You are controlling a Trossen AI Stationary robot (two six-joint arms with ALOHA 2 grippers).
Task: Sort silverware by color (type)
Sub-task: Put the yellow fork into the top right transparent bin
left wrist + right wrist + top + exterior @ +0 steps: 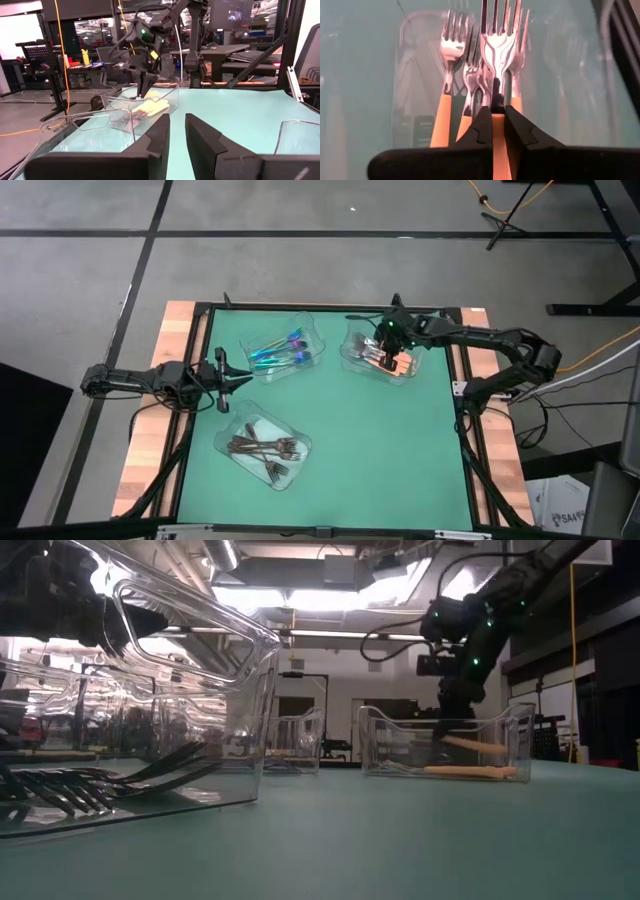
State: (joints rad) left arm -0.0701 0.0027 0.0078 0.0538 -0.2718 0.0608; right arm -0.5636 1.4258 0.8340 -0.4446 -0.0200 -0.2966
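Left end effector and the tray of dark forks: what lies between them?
In the high view, only bare green mat lies between the left end effector and the tray of dark forks. They are apart, the tray nearer the table's front.

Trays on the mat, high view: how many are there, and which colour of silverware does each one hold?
Tray with iridescent forks: 1
Tray with orange-handled forks: 1
Tray with dark forks: 1
Total: 3 trays, one colour each. Forks overlap too much to count singly.
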